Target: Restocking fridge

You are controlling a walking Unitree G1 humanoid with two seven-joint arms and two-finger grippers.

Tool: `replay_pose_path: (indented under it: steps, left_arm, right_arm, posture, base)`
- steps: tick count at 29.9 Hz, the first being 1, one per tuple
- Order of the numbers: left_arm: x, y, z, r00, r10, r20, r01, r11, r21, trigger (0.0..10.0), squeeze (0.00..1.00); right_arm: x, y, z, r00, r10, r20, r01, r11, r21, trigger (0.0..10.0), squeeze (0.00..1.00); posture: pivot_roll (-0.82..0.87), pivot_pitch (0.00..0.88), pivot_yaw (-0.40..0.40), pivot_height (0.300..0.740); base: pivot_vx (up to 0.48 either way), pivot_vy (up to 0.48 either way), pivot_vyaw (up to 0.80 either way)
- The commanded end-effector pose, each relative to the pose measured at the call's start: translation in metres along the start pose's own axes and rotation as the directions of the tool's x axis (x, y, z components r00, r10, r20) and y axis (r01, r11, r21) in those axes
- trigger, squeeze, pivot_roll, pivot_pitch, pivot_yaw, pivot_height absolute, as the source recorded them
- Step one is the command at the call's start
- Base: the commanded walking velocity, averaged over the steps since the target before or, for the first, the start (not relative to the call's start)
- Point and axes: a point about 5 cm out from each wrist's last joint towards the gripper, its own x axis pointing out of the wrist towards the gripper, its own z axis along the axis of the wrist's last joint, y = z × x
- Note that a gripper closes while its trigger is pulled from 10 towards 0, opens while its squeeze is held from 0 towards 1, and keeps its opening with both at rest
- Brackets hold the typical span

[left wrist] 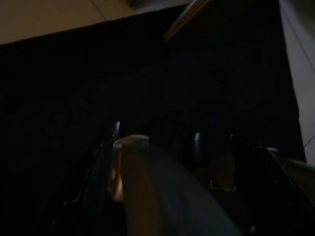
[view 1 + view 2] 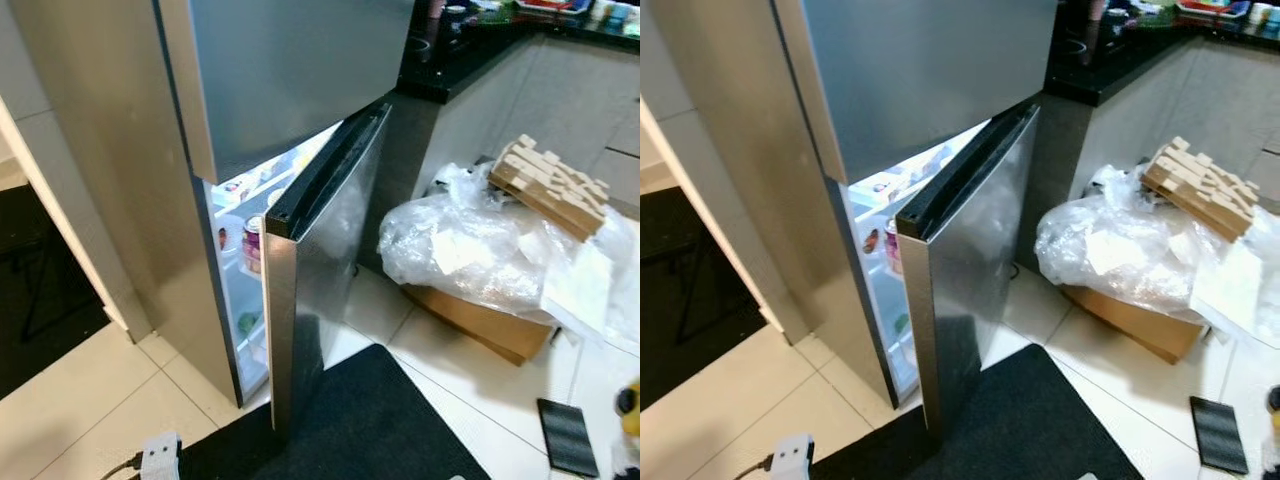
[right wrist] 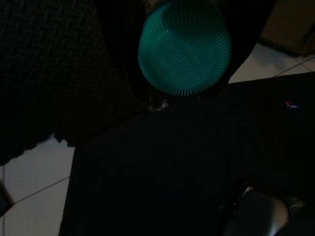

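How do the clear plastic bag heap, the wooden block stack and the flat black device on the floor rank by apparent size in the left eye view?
1. Clear plastic bag heap
2. Light wooden block stack
3. Flat black device, though it lies nearer the camera.

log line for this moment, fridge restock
fridge lower door: ajar | shelves: lit, can inside | right gripper: teal cap in wrist view | black mat: before fridge
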Motion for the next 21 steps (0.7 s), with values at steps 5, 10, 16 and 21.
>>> replay_pose_path:
  steps: [5, 10, 16, 21]
  left_arm:
    - [0.005, -0.004, 0.048, 0.97, -0.072, 0.231, 0.075, 0.997, -0.001, 10.0, 0.0]
    - [0.007, -0.013, 0.071, 0.937, -0.159, 0.312, 0.154, 0.987, 0.038, 10.0, 0.0]
    - [0.008, -0.044, 0.122, 0.82, -0.371, 0.435, 0.316, 0.928, 0.196, 10.0, 0.0]
    - [0.006, -0.079, 0.154, 0.719, -0.491, 0.493, 0.357, 0.869, 0.344, 0.2, 0.0]
  right_arm:
    - [0.0, 0.0, 0.004, 1.0, -0.003, 0.012, 0.003, 1.0, 0.014, 10.0, 0.0]
    - [0.0, 0.001, 0.003, 1.0, -0.004, 0.011, 0.004, 1.0, 0.025, 10.0, 0.0]
    - [0.0, 0.002, -0.001, 1.0, -0.007, 0.002, 0.007, 0.999, 0.036, 10.0, 0.0]
    - [0.0, 0.002, -0.007, 1.0, -0.011, -0.007, 0.011, 0.999, 0.045, 10.0, 0.0]
  posture:
    - [-0.04, 0.0, -0.031, 0.74]
    - [-0.04, 0.0, -0.028, 0.74]
    - [-0.05, 0.0, -0.023, 0.74]
    - [-0.05, 0.0, -0.022, 0.74]
  base:
    - [0.0, 0.0, 0.0]
    - [0.0, 0.0, 0.0]
    - [0.0, 0.0, 0.0]
    - [0.0, 0.0, 0.0]
